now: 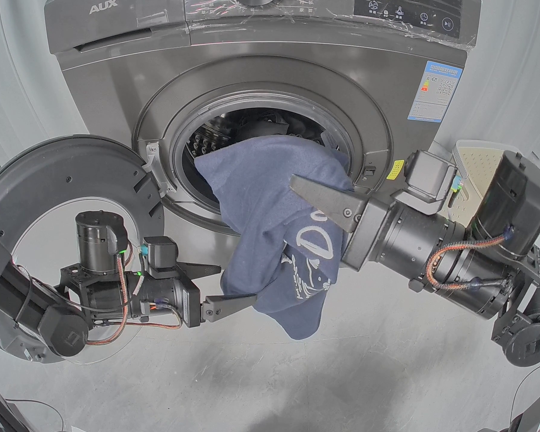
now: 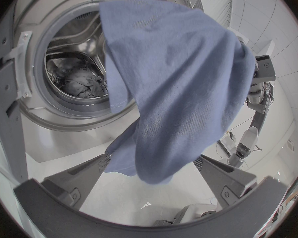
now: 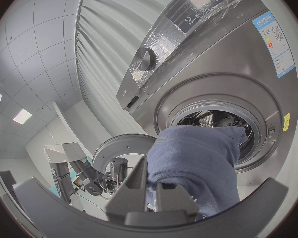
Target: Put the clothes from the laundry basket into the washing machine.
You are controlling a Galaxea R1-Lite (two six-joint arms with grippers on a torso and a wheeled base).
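Note:
A dark blue garment point(image 1: 270, 211) with white print hangs in front of the washing machine's point(image 1: 318, 73) round opening. My right gripper point(image 1: 309, 196) is at the opening, shut on the garment's upper part point(image 3: 195, 156), and the cloth drapes over its fingers point(image 3: 132, 185). My left gripper point(image 1: 237, 283) is open, lower and to the left, with the garment's hanging hem point(image 2: 155, 142) between its spread fingers point(image 2: 86, 172). Dark clothes point(image 2: 79, 81) lie inside the steel drum.
The machine's round door point(image 1: 60, 175) stands swung open on the left, close behind my left arm. A pale perforated basket point(image 1: 483, 166) sits to the right of the machine, behind my right arm. Grey floor point(image 1: 270, 379) lies open below the garment.

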